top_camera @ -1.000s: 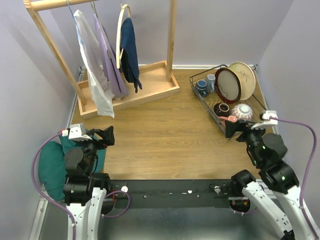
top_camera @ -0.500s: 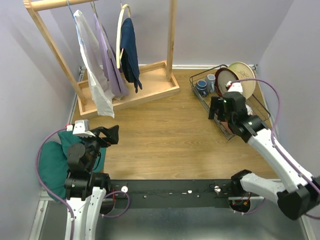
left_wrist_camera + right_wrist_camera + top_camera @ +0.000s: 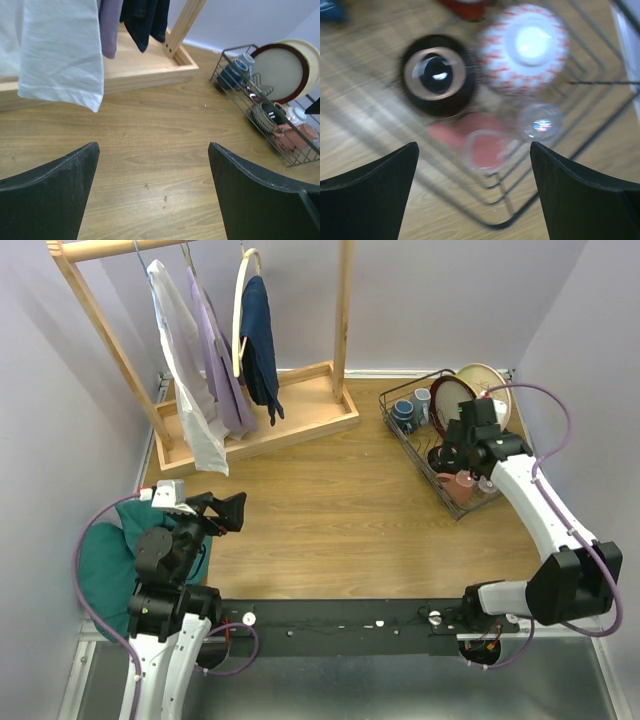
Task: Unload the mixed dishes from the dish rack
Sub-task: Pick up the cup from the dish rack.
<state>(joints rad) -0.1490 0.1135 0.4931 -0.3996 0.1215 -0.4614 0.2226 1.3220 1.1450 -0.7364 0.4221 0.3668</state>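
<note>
Now the right tool (image 3: 452,456), jaws apart, has swung over the dark bowl (image 3: 436,75) in the dish rack (image 3: 250,118), so unloading can likely begin.

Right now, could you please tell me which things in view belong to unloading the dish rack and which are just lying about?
For the job: dish rack, red-rimmed plate, cream plate, dark bowl, red-and-white patterned bowl, pink mug, clear glass, blue mugs.
Lying about: wooden clothes rack, hanging garments, teal cloth.
</note>
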